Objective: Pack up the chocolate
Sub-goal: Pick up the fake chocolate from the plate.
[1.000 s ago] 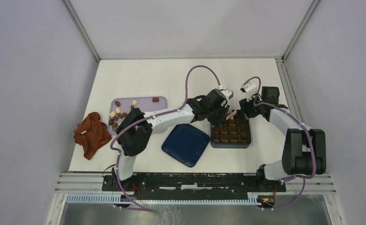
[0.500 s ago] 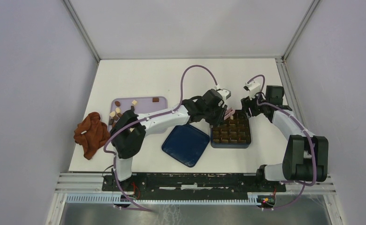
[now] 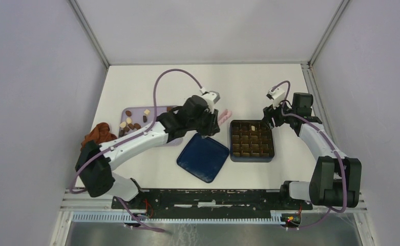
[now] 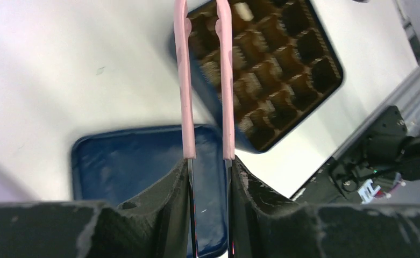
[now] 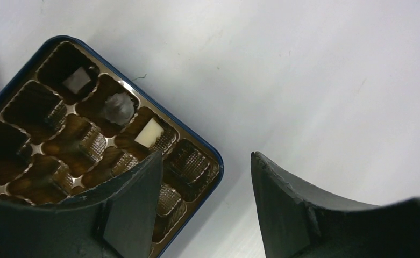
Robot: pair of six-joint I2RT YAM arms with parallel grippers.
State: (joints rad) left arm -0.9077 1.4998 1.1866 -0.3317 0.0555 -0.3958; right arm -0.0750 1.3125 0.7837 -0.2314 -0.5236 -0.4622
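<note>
Loose chocolate (image 3: 128, 123) pieces, brown and cream, lie on the lilac tray (image 3: 159, 110) at the left. The blue box (image 3: 252, 158) holds a brown cell insert, and one cream piece (image 3: 252, 128) shows in its far row. The right wrist view shows one cream piece (image 5: 149, 131) and two greyish ones (image 5: 116, 107) in the cells. My left gripper (image 3: 211, 121) (image 4: 207, 161) is shut on the pink tongs (image 4: 184, 80), which point toward the box from its left. Nothing shows between the tong arms. My right gripper (image 3: 269, 116) (image 5: 205, 155) hangs open over the box's far right corner.
The blue lid (image 3: 203, 158) (image 4: 137, 161) lies flat beside the box, on its left, under the left wrist. A reddish-brown cloth (image 3: 98, 135) is bunched at the table's left edge. The arm bases and a metal rail run along the near edge.
My left arm has swung left with the tongs, away from over the box toward the lilac tray. My right gripper has opened wider and stays by the box's far corner.
</note>
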